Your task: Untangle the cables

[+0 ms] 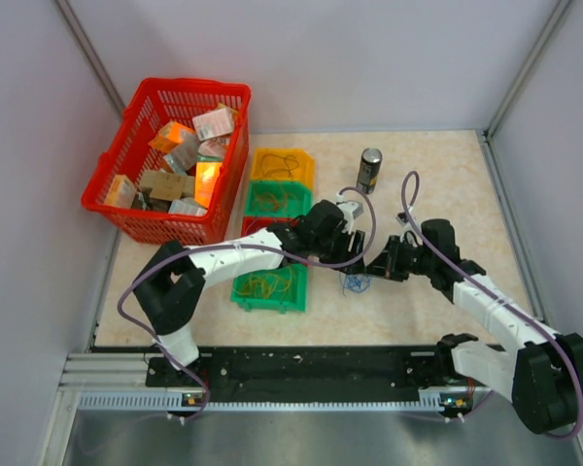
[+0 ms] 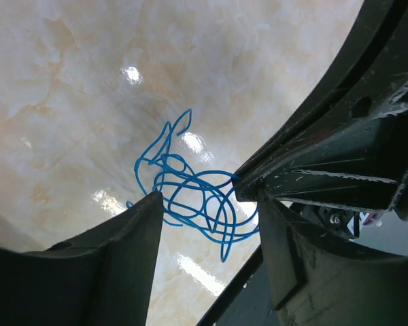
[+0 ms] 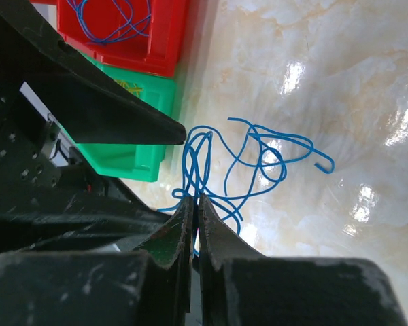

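The blue cable [image 1: 355,282] hangs as a loose tangle above the counter [image 1: 447,175], just beside the green bin [image 1: 269,288] and between the two arms. The left tool [image 2: 202,192] is seen released, its fingers spread to either side of the tangle, with one tip touching a loop. The right tool [image 3: 194,202] is clenched, and a strand appears to be pinched at its tips. If that strand is pulled while the loops are crossed, a tighter knot is likely to be drawn. The thin wire may also be lost from the grip, or the whole tangle dragged against the bin.
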